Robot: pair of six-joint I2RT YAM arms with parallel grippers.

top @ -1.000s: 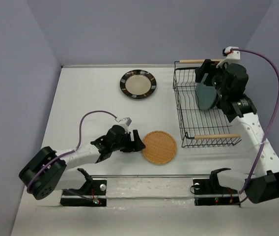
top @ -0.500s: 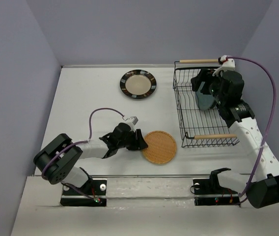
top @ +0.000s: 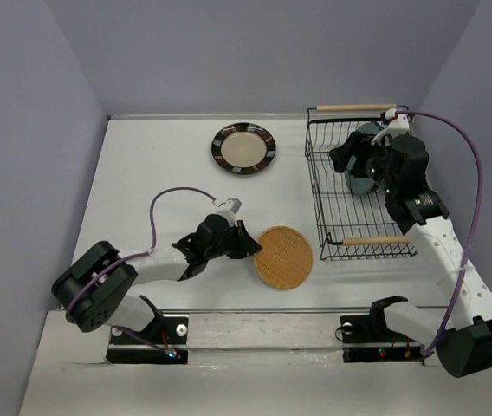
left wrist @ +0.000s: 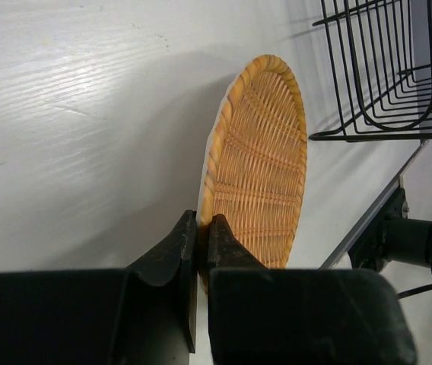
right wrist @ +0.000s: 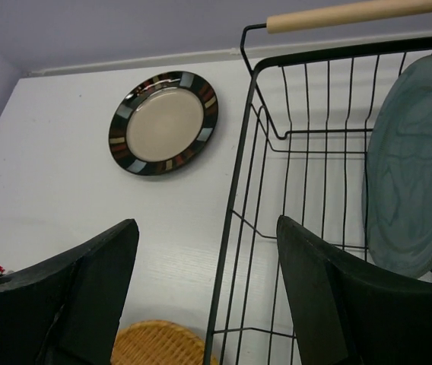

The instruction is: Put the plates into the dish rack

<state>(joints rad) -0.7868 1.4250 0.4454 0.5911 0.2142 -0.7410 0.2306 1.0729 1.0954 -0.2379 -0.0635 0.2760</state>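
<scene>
My left gripper point(top: 249, 245) point(left wrist: 203, 221) is shut on the near rim of the orange wicker plate point(top: 286, 257) point(left wrist: 265, 160), which lies low over the table just left of the dish rack point(top: 341, 217) point(right wrist: 247, 144). A teal-blue plate point(top: 365, 178) point(right wrist: 414, 190) stands on edge inside the rack near its back end. My right gripper point(top: 347, 158) point(right wrist: 207, 222) hangs open over the rack's left wall, beside the teal plate and apart from it. A cream plate with a dark striped rim point(top: 243, 149) point(right wrist: 164, 122) lies flat at the back of the table.
The rack has a wooden rod handle at the back point(top: 348, 108) point(right wrist: 357, 13) and one at the front point(top: 383, 240). Both arm bases sit on a rail point(top: 263, 325) along the near edge. Purple walls enclose the table.
My left gripper slid right and shut on the wicker plate's rim. My right gripper moved down and toward the rack's front, leaving the teal plate standing in the rack.
</scene>
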